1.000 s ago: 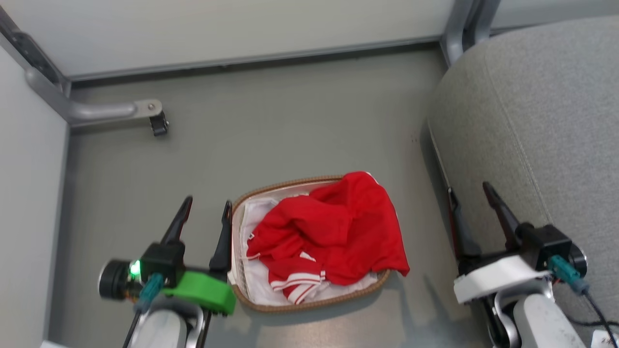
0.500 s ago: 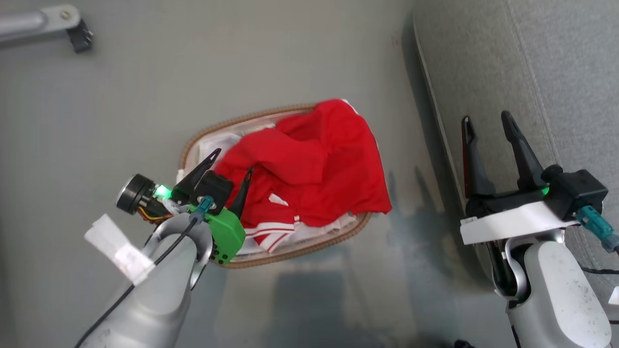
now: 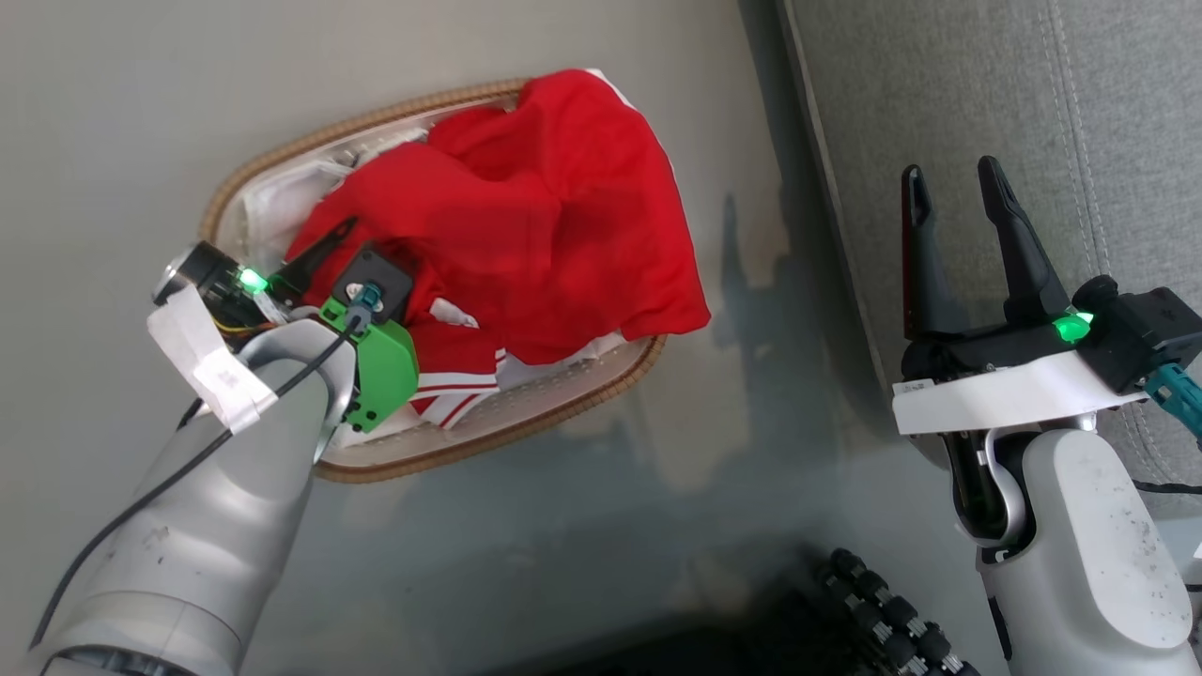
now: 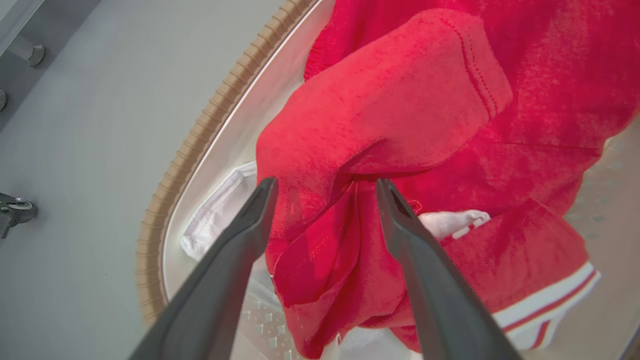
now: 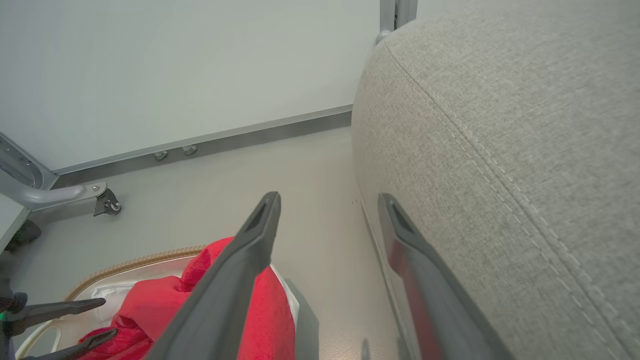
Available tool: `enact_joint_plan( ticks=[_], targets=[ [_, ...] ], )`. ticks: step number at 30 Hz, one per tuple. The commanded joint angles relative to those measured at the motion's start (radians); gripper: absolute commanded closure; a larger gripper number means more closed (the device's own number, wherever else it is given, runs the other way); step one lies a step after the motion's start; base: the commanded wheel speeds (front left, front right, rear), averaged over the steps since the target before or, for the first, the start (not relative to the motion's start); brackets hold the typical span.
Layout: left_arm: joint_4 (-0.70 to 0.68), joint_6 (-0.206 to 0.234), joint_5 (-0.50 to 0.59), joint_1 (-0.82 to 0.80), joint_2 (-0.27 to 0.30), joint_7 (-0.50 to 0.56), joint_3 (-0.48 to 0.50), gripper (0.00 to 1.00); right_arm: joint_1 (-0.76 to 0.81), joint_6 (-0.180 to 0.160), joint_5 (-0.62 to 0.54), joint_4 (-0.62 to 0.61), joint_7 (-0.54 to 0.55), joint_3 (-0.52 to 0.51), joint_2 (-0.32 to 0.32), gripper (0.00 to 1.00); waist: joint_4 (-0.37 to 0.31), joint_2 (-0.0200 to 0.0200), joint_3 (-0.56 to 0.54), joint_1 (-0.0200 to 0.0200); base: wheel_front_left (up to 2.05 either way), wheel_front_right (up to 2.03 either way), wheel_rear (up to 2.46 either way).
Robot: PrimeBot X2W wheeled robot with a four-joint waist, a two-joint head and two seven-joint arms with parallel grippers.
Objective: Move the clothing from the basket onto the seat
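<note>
Clothing (image 4: 380,115) fold inside the parted left claw (image 4: 326,183), in basket (image 4: 192,146)

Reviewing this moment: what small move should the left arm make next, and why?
Probably close the left gripper: its open fingers straddle a raised fold of the red clothing in the basket, so a pinch should catch it.

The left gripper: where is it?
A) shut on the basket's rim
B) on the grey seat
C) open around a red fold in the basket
C: the left gripper is open, its fingers flanking a fold of the clothing inside the basket.
</note>
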Motion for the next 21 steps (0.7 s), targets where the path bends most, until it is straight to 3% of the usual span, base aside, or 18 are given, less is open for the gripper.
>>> enact_joint_plan(
  ticks=[1, 7, 13, 14, 15, 16, 17, 21],
  targets=[
    [0.014, 0.015, 0.005, -0.031, 0.012, -0.003, 0.0, 0.0, -0.016, 0.0, 0.008, -0.005, -0.002, 0.001, -0.002, 0.0, -0.054, 0.0, 0.079, -0.0001, 0.0, 0.0, 0.0],
    [0.067, 0.093, 0.006, -0.089, 0.015, -0.015, 0.006, 0.0, -0.021, 0.0, 0.022, 0.0, -0.002, 0.0, -0.002, 0.0, -0.059, 0.0, 0.096, -0.0001, 0.0, 0.0, 0.0],
    [0.082, 0.091, -0.014, -0.116, 0.001, -0.041, 0.007, 0.04, -0.027, 0.0, 0.027, 0.007, -0.002, 0.002, -0.002, 0.0, -0.052, 0.0, 0.086, -0.0001, 0.0, 0.0, 0.0],
    [0.083, 0.093, -0.018, -0.119, -0.003, -0.043, 0.007, 0.41, -0.027, 0.0, 0.027, 0.009, -0.002, 0.003, -0.002, 0.0, -0.05, 0.0, 0.083, -0.0001, 0.0, 0.0, 0.0],
    [0.084, 0.091, -0.024, -0.121, -0.011, -0.048, 0.008, 0.7, -0.027, 0.0, 0.027, 0.011, -0.002, 0.004, -0.002, 0.0, -0.048, 0.0, 0.078, -0.0001, 0.0, 0.0, 0.0],
    [0.085, 0.086, -0.028, -0.121, -0.016, -0.051, 0.008, 0.9, -0.027, 0.0, 0.026, 0.013, -0.002, 0.005, -0.003, 0.0, -0.046, 0.0, 0.074, -0.0001, 0.0, 0.0, 0.0],
    [0.086, 0.081, -0.034, -0.121, -0.021, -0.051, 0.008, 1.0, -0.027, 0.0, 0.024, 0.016, -0.002, 0.006, -0.003, 0.0, -0.045, 0.0, 0.069, -0.0001, 0.0, 0.0, 0.0],
    [0.083, 0.072, -0.042, -0.11, -0.032, -0.059, 0.002, 1.0, -0.024, 0.0, 0.017, 0.025, -0.002, 0.006, -0.003, 0.0, -0.036, 0.0, 0.042, -0.0001, 0.0, 0.0, 0.0]
  ],
)
